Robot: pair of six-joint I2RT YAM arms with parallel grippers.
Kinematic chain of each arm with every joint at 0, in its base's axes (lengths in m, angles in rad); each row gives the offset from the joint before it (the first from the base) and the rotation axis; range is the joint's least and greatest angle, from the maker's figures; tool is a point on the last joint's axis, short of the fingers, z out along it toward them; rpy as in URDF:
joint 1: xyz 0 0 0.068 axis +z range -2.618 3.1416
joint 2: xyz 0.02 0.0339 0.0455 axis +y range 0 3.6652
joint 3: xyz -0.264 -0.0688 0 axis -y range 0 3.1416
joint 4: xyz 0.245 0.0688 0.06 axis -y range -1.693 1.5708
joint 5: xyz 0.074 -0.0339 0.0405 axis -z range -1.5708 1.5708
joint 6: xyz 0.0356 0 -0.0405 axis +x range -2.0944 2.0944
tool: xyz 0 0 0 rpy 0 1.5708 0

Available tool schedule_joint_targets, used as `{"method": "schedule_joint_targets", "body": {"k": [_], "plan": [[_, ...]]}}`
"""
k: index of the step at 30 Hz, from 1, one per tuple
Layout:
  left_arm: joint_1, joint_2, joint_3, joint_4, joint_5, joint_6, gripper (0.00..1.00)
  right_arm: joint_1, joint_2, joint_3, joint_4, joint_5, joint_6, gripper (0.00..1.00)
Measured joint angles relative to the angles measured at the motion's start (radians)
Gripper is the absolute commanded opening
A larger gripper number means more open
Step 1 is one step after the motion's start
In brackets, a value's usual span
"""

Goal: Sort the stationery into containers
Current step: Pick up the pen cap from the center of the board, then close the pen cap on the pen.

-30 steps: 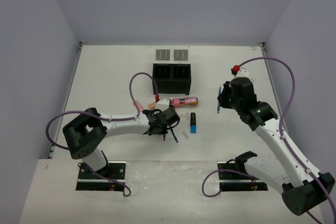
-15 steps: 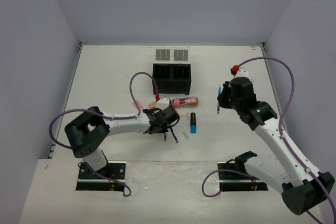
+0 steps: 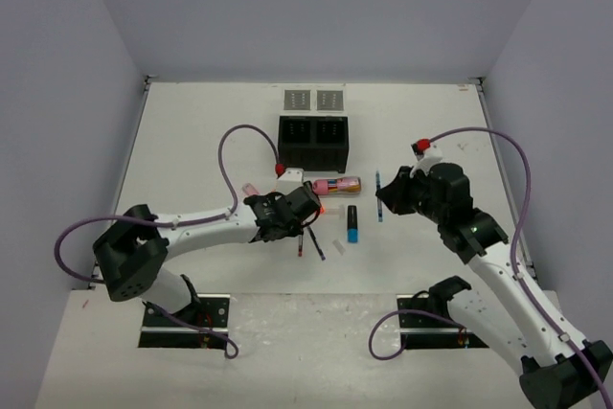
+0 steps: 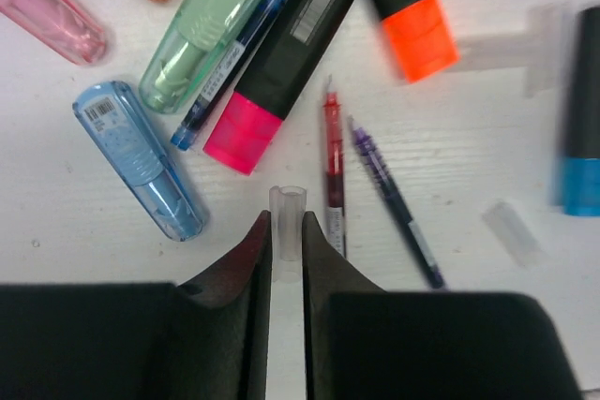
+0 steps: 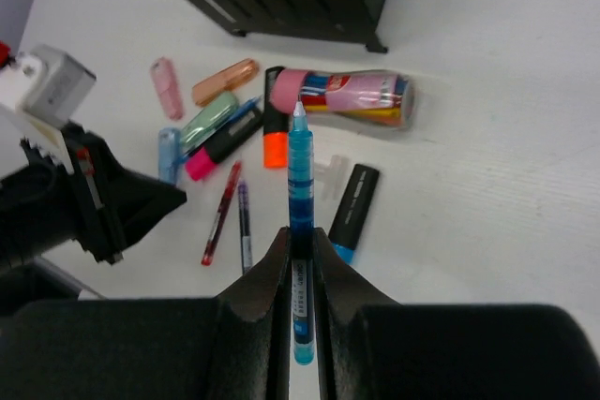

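One clear piece [image 4: 287, 200] pinched in left gripper [image 4: 286, 225], one blue pen [image 5: 300, 170] in right gripper [image 5: 299, 237].

My overhead camera looks down from behind over the whole table [image 3: 192, 141]; the wrist cameras sit close, angled downward, both catching the pink highlighter [image 4: 277, 72].

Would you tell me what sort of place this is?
Probably a robotics lab test cell: a white table boxed in by bare walls, with arm bases bolted at its near edge and stationery laid out.
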Motion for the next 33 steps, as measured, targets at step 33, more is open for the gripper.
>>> {"method": "schedule_joint_targets", "body": {"k": [33], "plan": [[-0.003, -0.297, 0.178, 0.214, -0.064, 0.031, 0.0, 0.547, 0.111, -0.267, 0.756, 0.125, 0.291, 0.0]]}}
